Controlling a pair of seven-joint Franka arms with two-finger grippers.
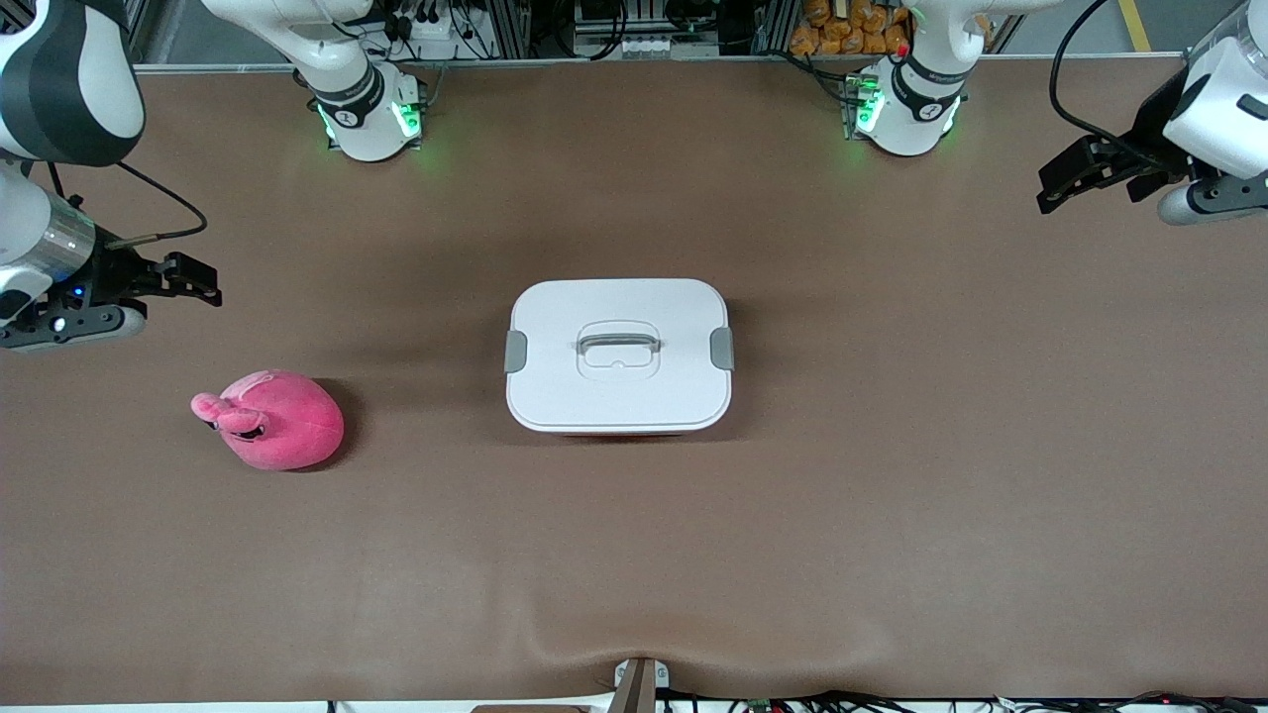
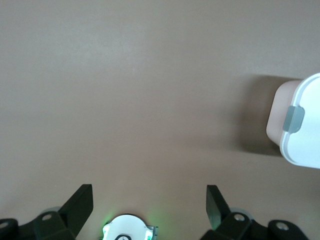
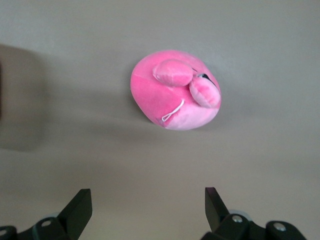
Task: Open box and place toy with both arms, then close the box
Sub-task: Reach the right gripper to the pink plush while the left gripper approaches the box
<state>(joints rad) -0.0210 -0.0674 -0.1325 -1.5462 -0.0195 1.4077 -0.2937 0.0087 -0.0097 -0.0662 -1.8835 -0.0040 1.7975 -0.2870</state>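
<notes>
Box [image 1: 618, 355] mid-table, lid [image 1: 618, 297] seated, both grey clips [image 1: 515, 351] down, handle [image 1: 618, 344] flat in recess. Toy [image 1: 272, 419] on table toward right arm's end, well apart from box, slightly nearer front camera.

Right gripper [image 1: 203, 282] up over bare table near toy, fingers spread, empty. Left gripper [image 1: 1052, 193] up over its own end, fingers spread, empty.

Risks as judged:
- 2 clips latched; lifting lid early likely drags whole box.
- Uneven pull by 2 arms could tilt or skid box.
- Plush soft, round; shallow pinch may slip.
</notes>
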